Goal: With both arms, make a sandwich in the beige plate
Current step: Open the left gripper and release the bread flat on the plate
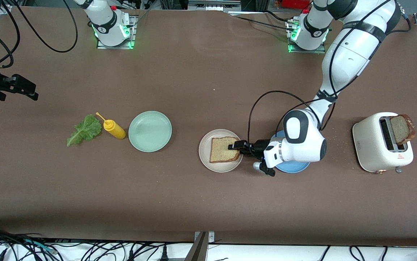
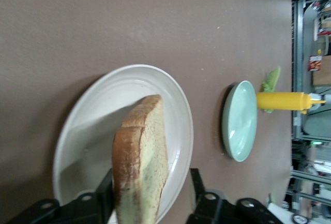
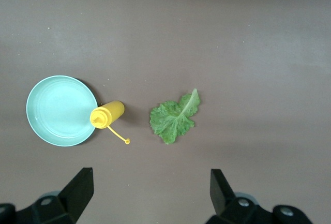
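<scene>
The brown surface (image 1: 194, 79) carries a lettuce leaf (image 1: 84, 129), a yellow bottle (image 1: 114, 129), a green plate (image 1: 150, 131), the beige plate (image 1: 208, 159), a blue plate (image 1: 295, 168) and a toaster (image 1: 375, 148).

My plate (image 1: 208, 159) is beige; bread slice (image 1: 224, 149) speckled tan, brown-crusted; lettuce leaf (image 1: 84, 130) green; mustard bottle (image 1: 114, 129) yellow.

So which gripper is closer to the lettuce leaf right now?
The right gripper. It hangs open over bare table near the lettuce leaf, at the right arm's end. The left gripper is over the beige plate, at the bread slice.
</scene>
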Controlling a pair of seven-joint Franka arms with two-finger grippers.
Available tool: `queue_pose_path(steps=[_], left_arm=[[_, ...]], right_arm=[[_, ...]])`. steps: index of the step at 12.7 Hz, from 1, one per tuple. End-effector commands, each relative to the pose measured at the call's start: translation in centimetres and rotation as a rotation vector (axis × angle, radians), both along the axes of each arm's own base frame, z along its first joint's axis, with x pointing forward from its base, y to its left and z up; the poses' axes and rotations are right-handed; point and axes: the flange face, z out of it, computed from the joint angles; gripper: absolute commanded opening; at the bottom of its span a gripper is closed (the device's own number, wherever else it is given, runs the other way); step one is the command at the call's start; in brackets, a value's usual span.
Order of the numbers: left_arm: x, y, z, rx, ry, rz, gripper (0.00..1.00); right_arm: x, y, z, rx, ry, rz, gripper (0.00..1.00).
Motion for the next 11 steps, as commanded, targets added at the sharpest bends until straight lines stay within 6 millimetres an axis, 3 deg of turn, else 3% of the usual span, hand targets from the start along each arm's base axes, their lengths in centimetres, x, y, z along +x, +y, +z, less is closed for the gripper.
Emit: queue_pose_path(steps=[1,8,11], left_arm=[[1.5,2.6,2.4,0.078,-0.097,-0.049,1.00],[2.9,7.7,10.1,0.326,-0.247,-0.150,1.00],[2.4,9.7,15.5,0.457,-0.212,-0.118,1.00]], right_arm=[[0.1,0.1,0.2,-0.004,-0.005,-0.007,1.00],[0.1,0.1,0.1,-0.004,-0.003,-0.007,1.00],[0.2,0.1,-0.3,-0.004,0.003,-0.007,1.00]])
